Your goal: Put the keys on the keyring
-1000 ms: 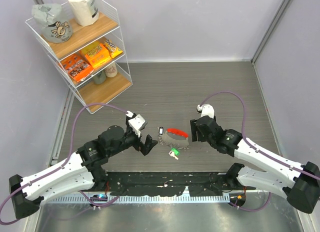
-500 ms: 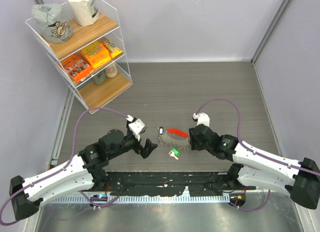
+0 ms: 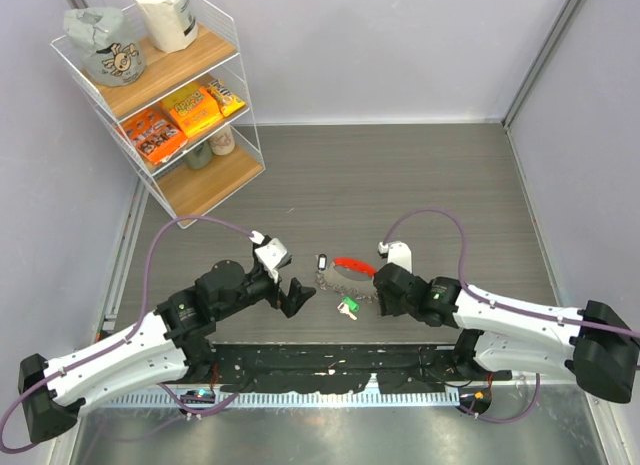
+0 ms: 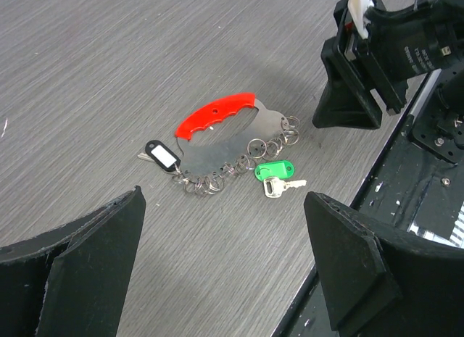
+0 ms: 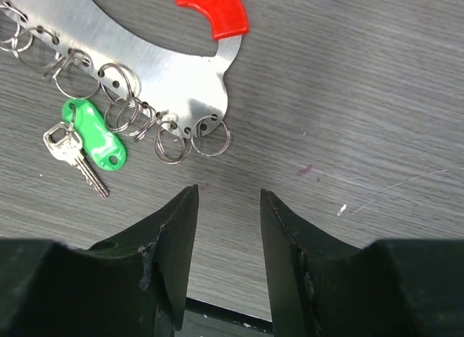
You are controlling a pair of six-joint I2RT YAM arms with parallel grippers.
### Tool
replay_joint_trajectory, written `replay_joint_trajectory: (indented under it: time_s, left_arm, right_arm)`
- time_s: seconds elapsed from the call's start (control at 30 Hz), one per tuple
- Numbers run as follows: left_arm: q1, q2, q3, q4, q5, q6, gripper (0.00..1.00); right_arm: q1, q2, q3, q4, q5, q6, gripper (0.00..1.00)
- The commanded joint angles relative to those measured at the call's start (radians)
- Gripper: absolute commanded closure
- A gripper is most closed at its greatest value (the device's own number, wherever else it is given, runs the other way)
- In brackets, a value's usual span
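The keyring (image 3: 348, 272) lies flat on the grey table: a silvery crescent plate with a red arc (image 3: 352, 264) and several small split rings along its edge. The black-headed key (image 3: 322, 261) lies at its left end, the green-headed key (image 3: 348, 306) just in front of it. My left gripper (image 3: 297, 293) is open and empty, left of the keys. My right gripper (image 3: 382, 285) is open and empty, low at the keyring's right end. The left wrist view shows the keyring (image 4: 225, 145), black key (image 4: 161, 154) and green key (image 4: 275, 170). The right wrist view shows the plate (image 5: 156, 58), green key (image 5: 94, 143) and my right gripper (image 5: 228, 196).
A wire shelf (image 3: 160, 85) with snack packs and bags stands at the back left. The black base rail (image 3: 330, 370) runs along the table's near edge. Purple cables (image 3: 440, 217) loop above both arms.
My right gripper has moved left and down, closer to the keyring's right end. My left gripper has shifted slightly. The keys and keyring have not moved.
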Motion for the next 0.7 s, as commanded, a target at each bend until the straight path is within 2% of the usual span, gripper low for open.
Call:
replay_joint_trajectory:
  time_s: [0.0, 0.2, 0.67]
  left_arm:
    - [-0.004, -0.014, -0.004, 0.056, 0.008, 0.010, 0.00]
    - [-0.002, -0.018, -0.007, 0.057, 0.007, 0.010, 0.00]
    - [-0.004, -0.027, -0.013, 0.057, 0.005, 0.012, 0.00]
  right_arm:
    - [0.048, 0.037, 0.007, 0.005, 0.055, 0.064, 0.54]
    - [0.068, 0.115, 0.026, 0.011, 0.103, 0.073, 0.49]
    - [0.068, 0.293, 0.107, 0.060, 0.147, 0.012, 0.48]
